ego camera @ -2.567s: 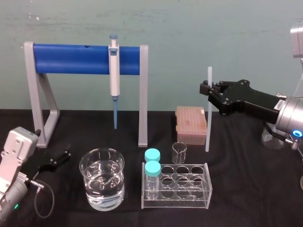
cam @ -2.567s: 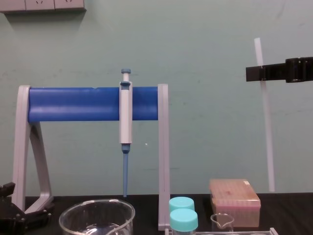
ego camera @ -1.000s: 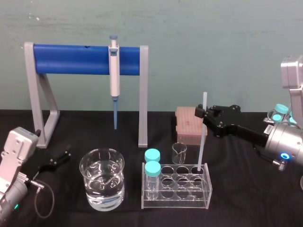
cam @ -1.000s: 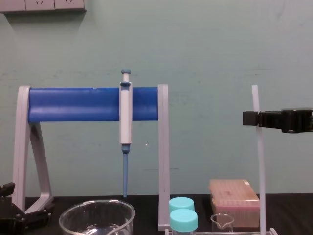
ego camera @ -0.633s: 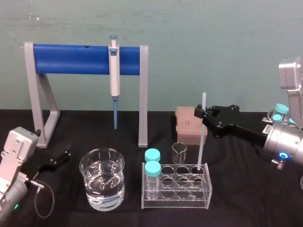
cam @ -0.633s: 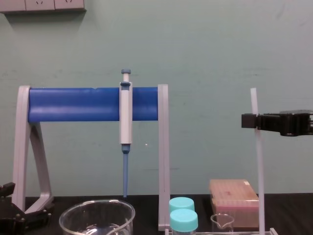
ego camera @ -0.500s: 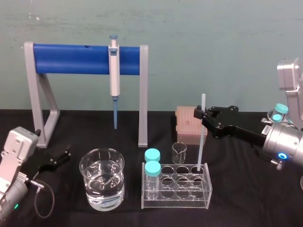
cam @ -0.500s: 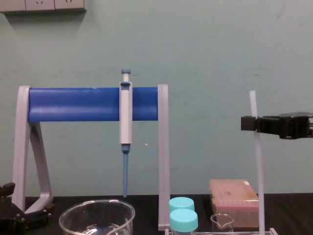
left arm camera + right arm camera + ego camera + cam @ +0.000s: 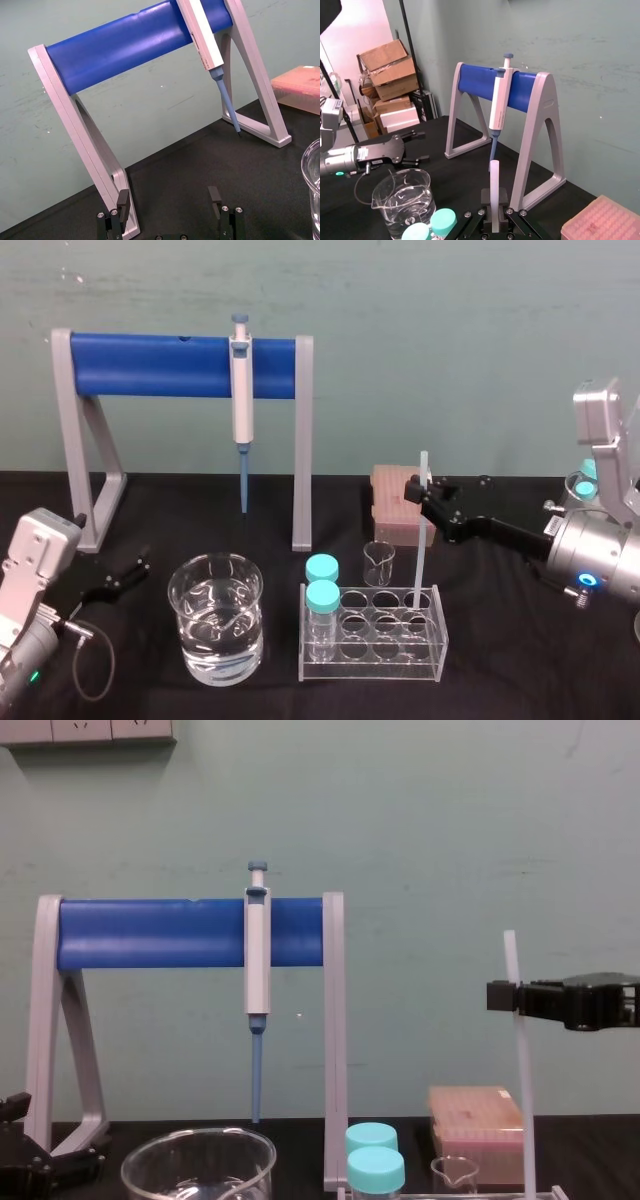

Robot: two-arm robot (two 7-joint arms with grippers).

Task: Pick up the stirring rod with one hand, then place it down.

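While the right gripper [image 9: 418, 488] is clenching the rod [image 9: 419, 550] a little below its top end, the rod is standing nearly upright, leaning only slightly in the head view. Its lower end is reaching down into the back right hole of the rack [image 9: 372, 676]. Whether that end is touching the rack's floor cannot be told.

In the chest view the right gripper [image 9: 505, 996] is reaching in from the right edge. There the rod [image 9: 521, 1070] is running straight down in front of the right edge of the pink box [image 9: 470, 1135]. In the right wrist view the rod [image 9: 494, 182] is sitting pinched between the two jaws of the gripper [image 9: 494, 206], with its top end sticking out past them.

The left gripper [image 9: 125, 575] is lying low over the table [image 9: 520, 660] at the left, near the left foot of the stand [image 9: 150, 365]. In the left wrist view the left gripper [image 9: 167, 202] is showing its jaws spread wide and grasping nothing.

A pipette [image 9: 240, 380] is hanging on the stand's blue bar. A beaker [image 9: 215, 618] of water is standing just left of the rack. Two vials [image 9: 322, 615] with teal caps are occupying the rack's left column. A small beaker [image 9: 379, 562] is standing just behind the rack, in front of the box [image 9: 395, 505].
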